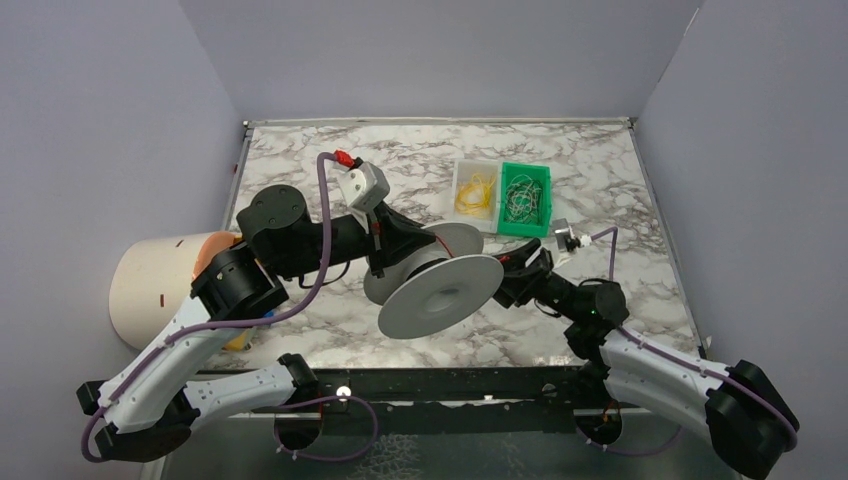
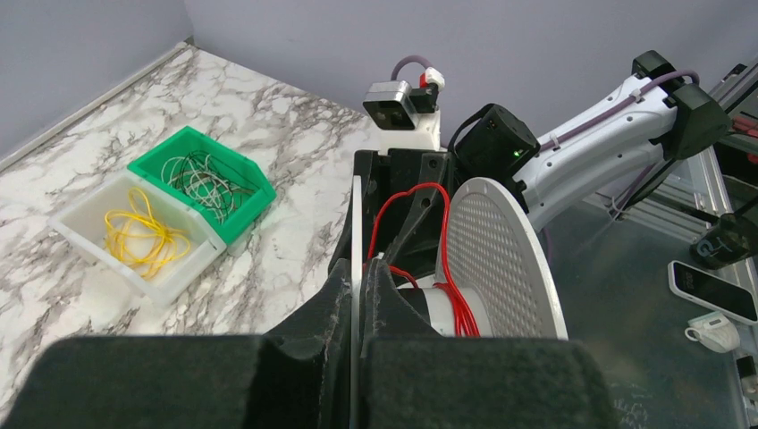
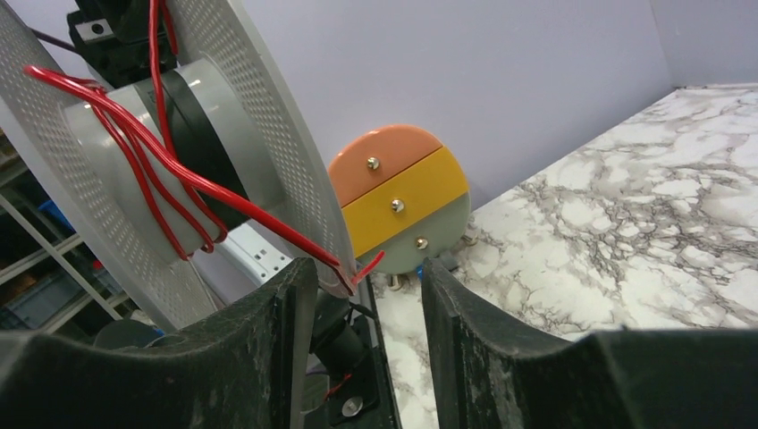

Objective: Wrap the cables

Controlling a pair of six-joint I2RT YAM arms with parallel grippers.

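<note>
Left end effector (image 2: 358,273) clamped on spool (image 1: 440,292) flange | right end effector (image 3: 368,279) spread beside loose tail of red wire (image 2: 458,315) | several slack turns on hub; tail apparently left to wind

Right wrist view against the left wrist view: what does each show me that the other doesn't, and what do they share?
Only the right wrist view shows the right gripper open, with the loose end of the red wire beside one finger, and a three-coloured round disc. Only the left wrist view shows the left gripper clamped on a flange of the spool, a green bin of grey wires and a white bin of yellow wires. Both show the perforated spool with red wire looped round its hub.
</note>
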